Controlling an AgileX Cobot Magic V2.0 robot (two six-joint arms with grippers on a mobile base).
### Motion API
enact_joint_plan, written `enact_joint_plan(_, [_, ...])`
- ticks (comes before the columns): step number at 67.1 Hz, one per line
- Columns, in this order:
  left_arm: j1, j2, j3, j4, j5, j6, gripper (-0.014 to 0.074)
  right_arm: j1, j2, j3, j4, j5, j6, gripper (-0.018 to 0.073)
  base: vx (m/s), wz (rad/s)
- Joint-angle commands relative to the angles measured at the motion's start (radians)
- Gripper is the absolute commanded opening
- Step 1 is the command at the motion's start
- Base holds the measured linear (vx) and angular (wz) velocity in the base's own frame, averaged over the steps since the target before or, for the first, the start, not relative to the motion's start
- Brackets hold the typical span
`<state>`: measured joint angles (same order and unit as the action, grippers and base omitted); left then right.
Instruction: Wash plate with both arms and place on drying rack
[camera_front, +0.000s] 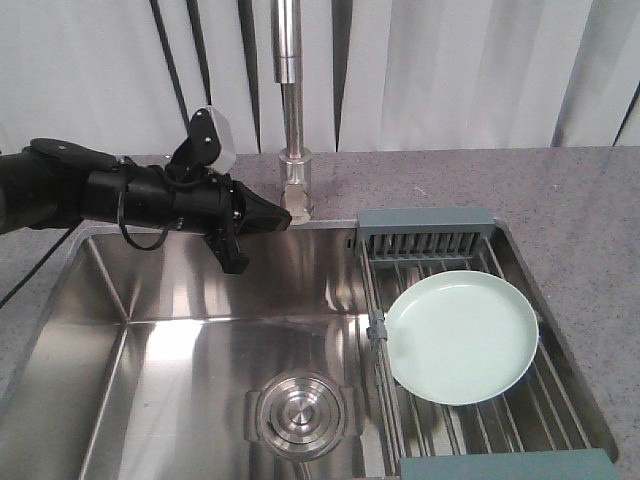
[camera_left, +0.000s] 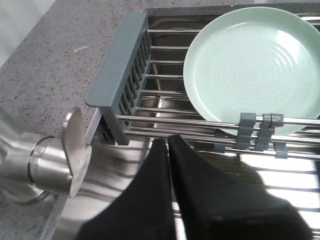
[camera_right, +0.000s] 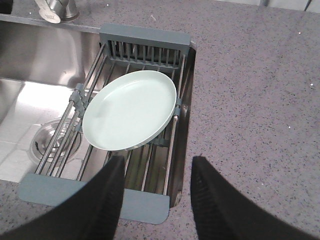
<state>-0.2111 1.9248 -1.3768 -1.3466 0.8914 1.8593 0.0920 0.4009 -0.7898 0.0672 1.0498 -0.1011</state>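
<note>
The right pincer (camera_right: 155, 200) hangs short of the near end of the drying rack (camera_right: 142, 45), jaws wide and empty. Just beyond it the plate (camera_right: 130, 110) lies flat on the steel rods, face up. It looks stiff, light and smooth, likely slippery if wet and liable to chip; the low raised rim is the only real hold, best pinched at the near edge. Farther off, the left pincer (camera_front: 275, 216) hovers over the sink (camera_front: 180, 340) beside the tap (camera_front: 290, 120), jaws pressed together, holding nothing
</note>
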Motion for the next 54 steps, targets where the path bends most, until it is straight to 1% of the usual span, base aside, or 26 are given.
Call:
enact_joint_plan(1, [-0.016,-0.025,-0.060,-0.090,0.011,0.030,-0.0008,-0.003,0.008,-0.026,-0.003,-0.060,-0.004,0.0319,0.00,0.00])
enact_joint_plan(15, [-0.030,0.058,-0.186,-0.093,0.025,-0.004,-0.0008,-0.003,0.008,-0.026,-0.003,-0.060,-0.004,0.0319,0.00,0.00])
enact_joint_plan(28, [-0.037,0.136,-0.309,-0.091,0.013,-0.027,-0.0008,-0.003,0.008,-0.026,-0.003,-0.060,-0.004,0.0319,0.00,0.00])
enact_joint_plan(42, [-0.037,0.159,-0.400,-0.079,-0.063,-0.029,-0.0008,-0.003,0.008,-0.026,-0.003,-0.060,-0.004,0.0319,0.00,0.00])
enact_joint_plan(54, [-0.036,0.162,-0.424,-0.081,-0.139,-0.026,-0.0008,-0.003,0.008,-0.026,-0.003,-0.060,-0.004,0.0319,0.00,0.00])
